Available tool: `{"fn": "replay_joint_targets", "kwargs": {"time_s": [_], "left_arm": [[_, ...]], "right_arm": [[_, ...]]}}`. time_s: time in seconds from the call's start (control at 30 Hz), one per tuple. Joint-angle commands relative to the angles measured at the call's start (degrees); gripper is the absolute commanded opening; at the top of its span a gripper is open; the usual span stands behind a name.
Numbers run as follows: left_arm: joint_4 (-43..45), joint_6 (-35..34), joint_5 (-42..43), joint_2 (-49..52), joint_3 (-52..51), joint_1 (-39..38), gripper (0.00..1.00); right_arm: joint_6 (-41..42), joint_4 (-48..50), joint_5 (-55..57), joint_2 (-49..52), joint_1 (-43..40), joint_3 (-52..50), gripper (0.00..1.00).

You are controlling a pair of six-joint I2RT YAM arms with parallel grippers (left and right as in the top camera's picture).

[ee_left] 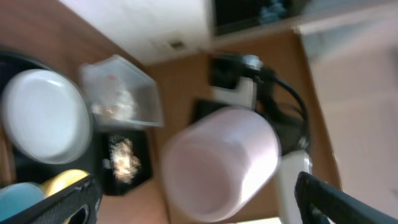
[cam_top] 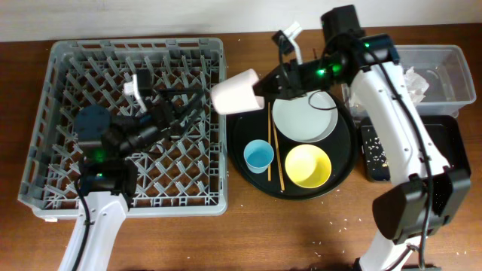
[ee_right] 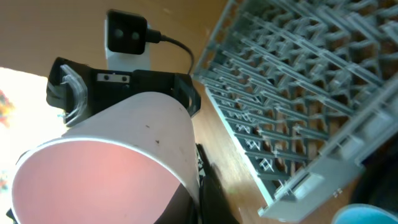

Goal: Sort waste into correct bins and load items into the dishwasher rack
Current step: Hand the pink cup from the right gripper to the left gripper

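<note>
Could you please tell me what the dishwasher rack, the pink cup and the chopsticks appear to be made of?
The dishwasher rack is probably moulded plastic: matte grey, with uniform pegs. The pink cup is likely plastic, with a smooth, satin, evenly coloured wall, though ceramic cannot be ruled out. The chopsticks seem to be wood or bamboo: pale tan and not glossy.

The right arm [cam_top: 392, 113] rises from the lower right of the overhead view, bends high at the far side and stretches leftward. Its right gripper [cam_top: 260, 86] has the jaws closed on the pink cup [cam_top: 235, 92], which is held in the air. The left arm [cam_top: 102, 218] climbs from the lower left and reaches rightward. The left gripper [cam_top: 192, 102] has its jaws spread wide and is aimed at the cup without touching it.
</note>
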Motion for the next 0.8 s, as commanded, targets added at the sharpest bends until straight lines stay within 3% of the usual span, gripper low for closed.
{"fn": "replay_joint_targets", "kwargs": {"time_s": [0.0, 0.17, 0.27, 0.53, 0.63, 0.77], "left_arm": [[3.9, -6.2, 8.0, 0.2, 1.1, -1.0, 0.99], [0.6, -3.4, 8.9, 0.3, 1.1, -1.0, 0.99], [-7.6, 0.5, 7.8, 0.3, 1.1, -1.0, 0.99], [-5.3, 0.0, 6.1, 0.3, 1.1, -0.9, 0.98], [-5.4, 0.0, 6.4, 0.3, 1.1, -1.0, 0.74], [-5.4, 0.1, 6.4, 0.3, 1.1, -1.0, 0.71]], "right_arm": [[1.3, 2.5, -2.6, 2.4, 3.0, -0.3, 0.04], [4.4, 8.8, -4.7, 3.4, 6.1, -0.3, 0.04], [5.4, 10.6, -5.6, 3.4, 6.3, -0.3, 0.04], [5.2, 8.9, 0.5, 3.6, 10.8, -0.4, 0.04], [5.4, 9.1, 0.9, 4.1, 11.0, -0.4, 0.04], [5.4, 9.3, 1.5, 4.2, 11.0, -0.4, 0.05]]}}
